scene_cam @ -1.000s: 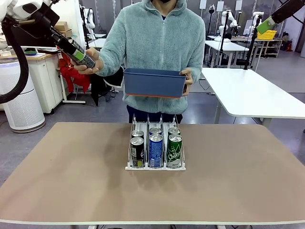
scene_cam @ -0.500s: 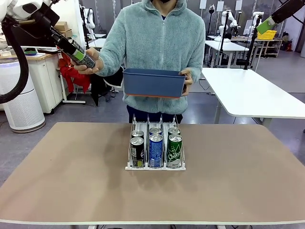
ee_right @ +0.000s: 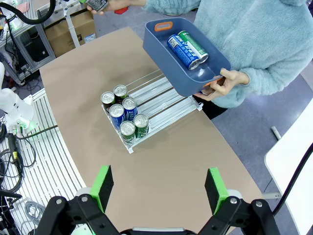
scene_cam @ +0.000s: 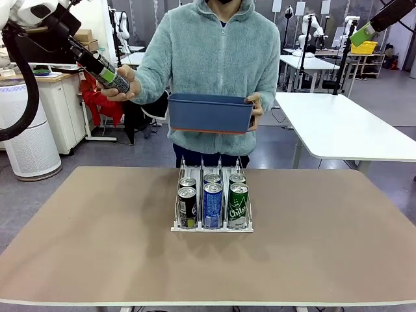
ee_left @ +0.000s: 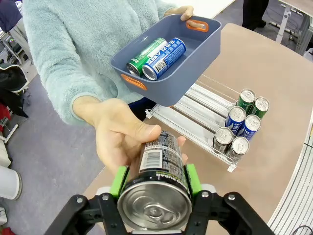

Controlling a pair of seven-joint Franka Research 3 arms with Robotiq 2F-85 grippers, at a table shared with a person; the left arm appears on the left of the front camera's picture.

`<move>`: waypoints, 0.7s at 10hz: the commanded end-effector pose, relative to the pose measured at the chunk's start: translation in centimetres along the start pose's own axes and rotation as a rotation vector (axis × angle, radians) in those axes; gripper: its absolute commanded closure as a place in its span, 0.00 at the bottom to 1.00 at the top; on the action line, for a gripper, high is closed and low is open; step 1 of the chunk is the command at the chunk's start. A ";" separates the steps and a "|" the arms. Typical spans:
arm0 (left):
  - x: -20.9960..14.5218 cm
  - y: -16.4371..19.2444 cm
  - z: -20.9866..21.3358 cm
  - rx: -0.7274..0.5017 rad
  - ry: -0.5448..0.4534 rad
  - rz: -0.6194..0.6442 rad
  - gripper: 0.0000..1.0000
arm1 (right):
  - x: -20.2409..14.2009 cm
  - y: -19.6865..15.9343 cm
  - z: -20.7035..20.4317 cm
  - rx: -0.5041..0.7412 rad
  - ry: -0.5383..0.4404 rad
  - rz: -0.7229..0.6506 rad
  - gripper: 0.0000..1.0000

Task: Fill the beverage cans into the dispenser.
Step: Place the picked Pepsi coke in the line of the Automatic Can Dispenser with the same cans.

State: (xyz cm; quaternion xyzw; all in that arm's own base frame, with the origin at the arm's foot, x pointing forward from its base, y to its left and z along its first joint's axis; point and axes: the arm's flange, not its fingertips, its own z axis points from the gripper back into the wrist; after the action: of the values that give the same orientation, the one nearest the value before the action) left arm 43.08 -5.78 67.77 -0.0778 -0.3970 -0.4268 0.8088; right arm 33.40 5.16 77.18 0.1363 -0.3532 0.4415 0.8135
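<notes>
My left gripper point(scene_cam: 103, 69) is raised at the far left, shut on a black-and-green beverage can point(scene_cam: 112, 78). In the left wrist view its green pads point(ee_left: 119, 181) clamp that can point(ee_left: 159, 181) near its silver top, while the person's hand point(ee_left: 120, 137) cups the can's far end. The dispenser point(scene_cam: 211, 224) stands mid-table with two rows of beverage cans point(scene_cam: 212, 201) at its front. My right gripper point(ee_right: 159, 188) hangs open and empty high above the table, and it appears at the upper right point(scene_cam: 367, 30) in the front view.
The person's other hand holds a dark blue bin point(scene_cam: 209, 114) over the table's far edge. A green can point(ee_right: 195, 46) and a blue can point(ee_right: 181, 49) lie inside it. Bare table surrounds the rack point(ee_right: 166, 103). A white table point(scene_cam: 344, 130) stands at the back right.
</notes>
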 end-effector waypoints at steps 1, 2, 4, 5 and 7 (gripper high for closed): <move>-0.1 0.1 0.1 0.001 -0.001 0.002 1.00 | 0.0 -0.1 -0.1 -0.007 -0.005 -0.001 0.00; -0.1 0.1 0.1 0.001 -0.001 0.002 1.00 | 0.0 -0.1 -0.1 -0.007 -0.005 -0.001 0.00; -0.1 0.1 0.1 0.001 -0.001 0.002 1.00 | 0.0 -0.1 -0.1 -0.007 -0.005 -0.001 0.00; -0.1 0.1 0.1 0.001 -0.001 0.002 1.00 | 0.0 -0.1 -0.1 -0.007 -0.005 -0.001 0.00; -0.1 0.1 0.1 0.001 -0.001 0.002 1.00 | 0.0 -0.1 -0.1 -0.007 -0.005 -0.001 0.00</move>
State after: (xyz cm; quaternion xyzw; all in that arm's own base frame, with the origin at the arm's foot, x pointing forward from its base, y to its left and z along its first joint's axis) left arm 43.10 -5.79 67.72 -0.0781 -0.3964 -0.4269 0.8090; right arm 33.40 5.16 77.18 0.1363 -0.3532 0.4415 0.8135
